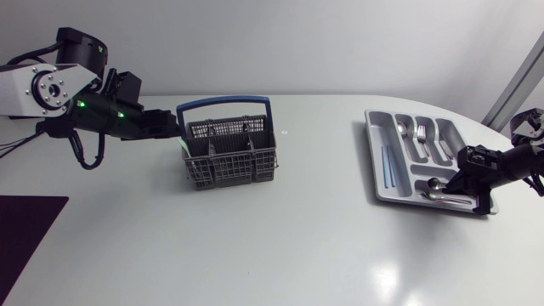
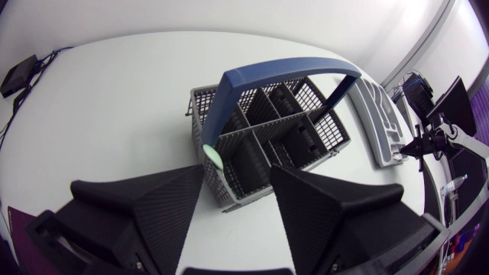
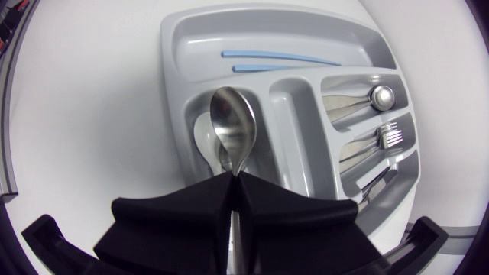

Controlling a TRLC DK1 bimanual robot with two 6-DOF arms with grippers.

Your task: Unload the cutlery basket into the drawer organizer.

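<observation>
The grey cutlery basket (image 1: 231, 153) with a blue handle (image 1: 223, 104) stands left of centre. My left gripper (image 1: 177, 127) hovers at its left side, open; in the left wrist view the basket (image 2: 267, 137) sits just ahead of the spread fingers (image 2: 145, 206), and a pale green round tip (image 2: 212, 156) shows at its near corner. The grey drawer organizer (image 1: 374, 161) lies at the right. My right gripper (image 1: 450, 183) is over its front compartment, shut on a spoon (image 3: 233, 122) by the handle, its bowl pointing out above another spoon (image 3: 200, 141) in the tray.
Other organizer (image 3: 176, 46) compartments hold two thin blue sticks (image 3: 279, 61), spoons (image 3: 359, 99), forks (image 3: 382, 137) and more cutlery at the far side. A dark mat (image 1: 25, 229) lies at the table's front left corner.
</observation>
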